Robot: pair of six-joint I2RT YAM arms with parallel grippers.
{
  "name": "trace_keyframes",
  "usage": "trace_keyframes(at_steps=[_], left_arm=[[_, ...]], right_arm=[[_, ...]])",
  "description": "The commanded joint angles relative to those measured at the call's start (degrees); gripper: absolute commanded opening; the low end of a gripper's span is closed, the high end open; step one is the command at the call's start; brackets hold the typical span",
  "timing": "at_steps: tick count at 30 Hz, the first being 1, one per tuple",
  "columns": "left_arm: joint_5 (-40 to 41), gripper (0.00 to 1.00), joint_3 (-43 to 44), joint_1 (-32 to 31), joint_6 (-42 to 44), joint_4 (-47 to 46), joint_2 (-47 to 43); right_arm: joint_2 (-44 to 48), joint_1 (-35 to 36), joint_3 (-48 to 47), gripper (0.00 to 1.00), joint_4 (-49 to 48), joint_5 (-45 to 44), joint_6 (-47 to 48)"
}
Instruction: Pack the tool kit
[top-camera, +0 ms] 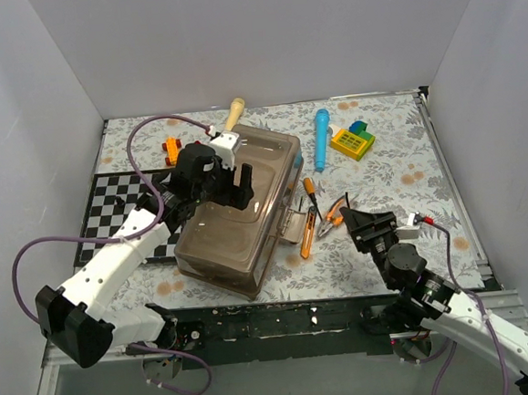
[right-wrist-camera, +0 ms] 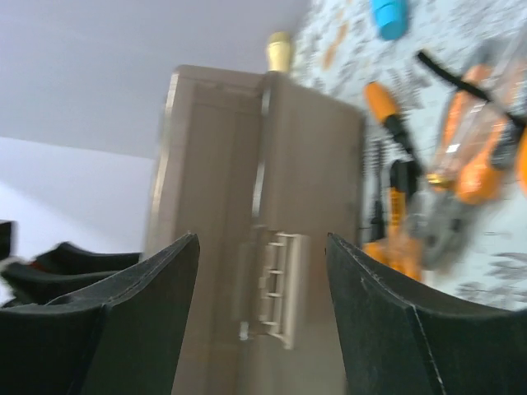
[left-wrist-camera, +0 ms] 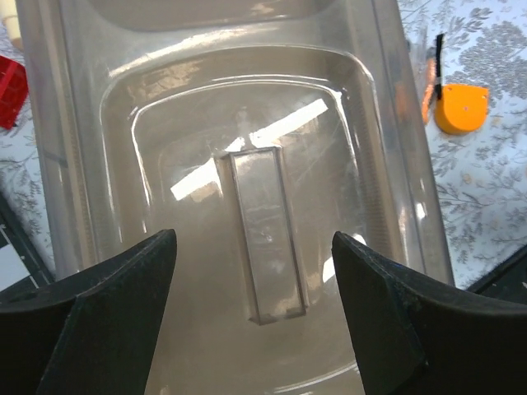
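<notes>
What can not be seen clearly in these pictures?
- Contents of the toolbox: top and left wrist views, the cloudy lid hides them.
- The wooden-handled tool: top view, only the handle shows; the rest lies behind the toolbox.
- The screwdrivers and pliers: right wrist view, blurred, so their number is unclear.

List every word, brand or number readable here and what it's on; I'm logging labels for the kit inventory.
None can be read.
The toolbox lid is bare translucent plastic.
The yellow toy block has green patches too small to read as signs.
The screwdrivers and the blue tool show no legible print; the right wrist view is blurred.
</notes>
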State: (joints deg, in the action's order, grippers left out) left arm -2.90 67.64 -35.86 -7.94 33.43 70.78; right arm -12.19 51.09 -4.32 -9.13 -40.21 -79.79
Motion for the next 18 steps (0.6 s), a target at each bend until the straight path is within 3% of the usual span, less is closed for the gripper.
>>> trace_keyframes(at_steps=[1, 8, 18], left_arm=[[5.2, 0.75, 2.8, -1.4, 0.6, 1.5, 1.0], [5.8, 0.58, 2.8, -2.2, 1.2, 2.6, 3.7], [10.5, 0.38, 4.2, -5.5, 2.1, 4.8, 5.8]], right_arm=[[3.7, 0.2, -6.5, 0.71, 25.9, -6.4, 10.1], [-8.4, 0.2, -10.8, 0.70, 20.6, -0.1, 16.0], [-28.3, 0.3, -26.4, 0.69, 19.1, 8.3, 27.9]])
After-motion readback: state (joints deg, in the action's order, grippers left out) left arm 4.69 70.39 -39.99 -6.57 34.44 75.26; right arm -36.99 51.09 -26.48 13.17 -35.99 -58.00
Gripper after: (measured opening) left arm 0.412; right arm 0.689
